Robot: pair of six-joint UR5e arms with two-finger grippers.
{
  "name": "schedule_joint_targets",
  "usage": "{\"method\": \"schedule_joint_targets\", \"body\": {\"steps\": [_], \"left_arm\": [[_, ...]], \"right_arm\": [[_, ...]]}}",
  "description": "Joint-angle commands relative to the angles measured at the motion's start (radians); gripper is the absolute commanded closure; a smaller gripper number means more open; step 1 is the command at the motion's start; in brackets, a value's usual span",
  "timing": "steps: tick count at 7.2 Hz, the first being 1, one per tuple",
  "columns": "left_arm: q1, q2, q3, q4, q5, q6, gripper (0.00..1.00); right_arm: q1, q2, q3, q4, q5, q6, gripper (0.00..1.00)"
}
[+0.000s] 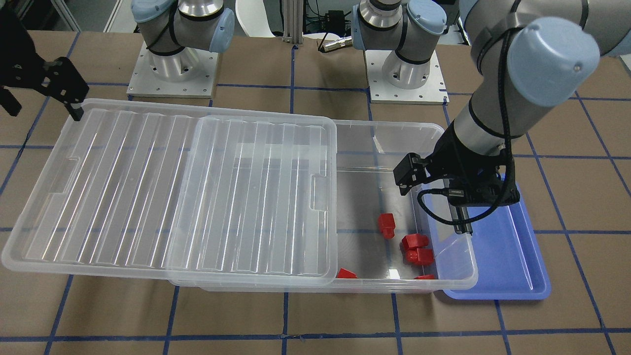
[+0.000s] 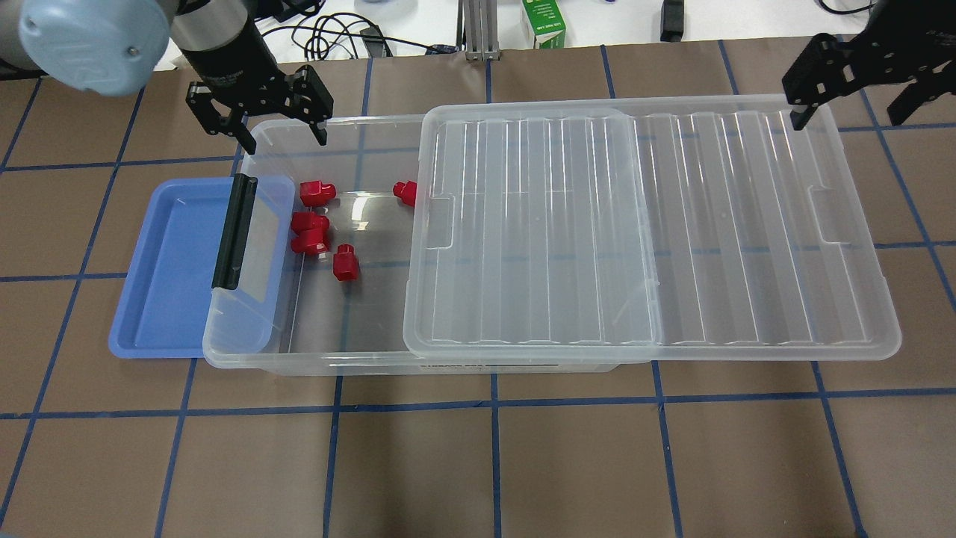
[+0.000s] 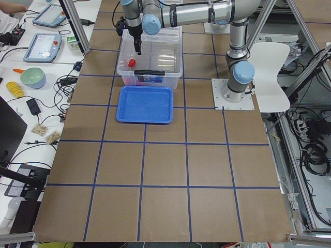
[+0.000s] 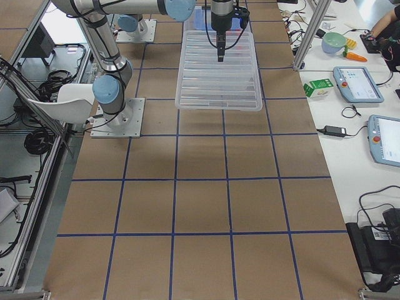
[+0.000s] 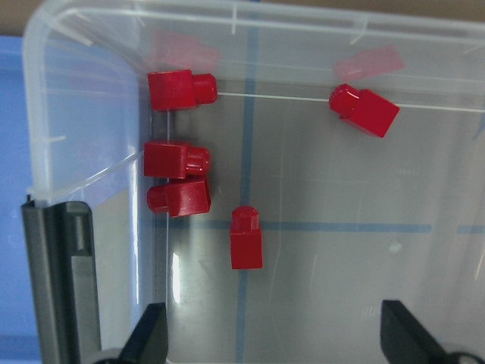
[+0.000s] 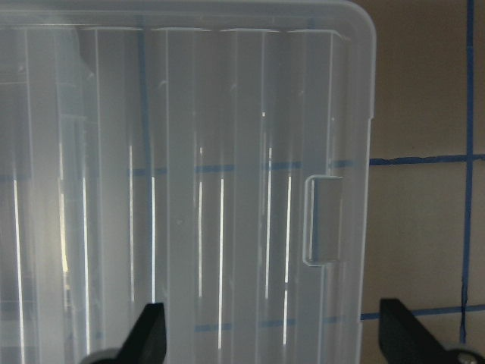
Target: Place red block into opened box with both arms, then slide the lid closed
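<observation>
From across the table: left claw (image 1: 434, 207) spread wide and empty, hanging over the uncovered end of the clear box (image 1: 389, 126); five red blocks (image 1: 387, 225) loose on the box floor there. Clear lid (image 1: 197, 187) sitting far off-centre, covering over half the box and jutting well past its other end; right claw (image 1: 44, 113) also wide and empty at the jutting lid's corner, contact unclear. Blue tray (image 1: 503, 256) just beside the open end, partly under its rim. From overhead: black latch (image 2: 235, 232) on that short end; three blocks bunched near it, one toward the middle, one just beside the lid's edge; green carton (image 2: 544, 22) beyond the table (image 2: 478, 463). From the left end: tray nearest, box behind, white chair (image 3: 271, 62) by the arm's base. From the right end: lid nearest, near arm above it. From the left wrist: all five blocks ahead of wide-set fingers (image 5: 151, 334). From the right wrist: lid and table below, fingers far apart.
</observation>
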Motion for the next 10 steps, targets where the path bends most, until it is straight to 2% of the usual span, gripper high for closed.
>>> {"method": "schedule_joint_targets", "body": {"steps": [1,3,4,5,6,7,10], "left_arm": [[-0.005,0.088,-0.009,-0.06,-0.005,0.0,0.0],[-0.005,0.142,-0.045,-0.109,0.007,0.012,0.0],[-0.005,0.16,-0.07,-0.109,0.036,0.034,0.0],[-0.005,0.176,-0.114,-0.111,0.059,0.04,0.0],[-0.005,0.203,-0.157,-0.108,0.085,0.041,0.0],[-0.004,0.217,-0.174,-0.107,0.093,0.049,0.0],[-0.001,0.229,-0.179,-0.126,0.088,0.08,0.0]], "right_arm": [[-0.15,-0.003,0.015,-0.006,0.003,-0.281,0.0],[-0.255,0.003,0.053,-0.03,0.003,-0.412,0.0],[-0.32,0.012,0.125,-0.109,0.003,-0.415,0.0],[-0.366,0.026,0.235,-0.229,0.005,-0.418,0.0],[-0.369,0.032,0.339,-0.339,0.008,-0.417,0.0],[-0.37,0.036,0.412,-0.398,0.008,-0.417,0.0],[-0.363,0.031,0.442,-0.422,0.009,-0.403,0.0]]}}
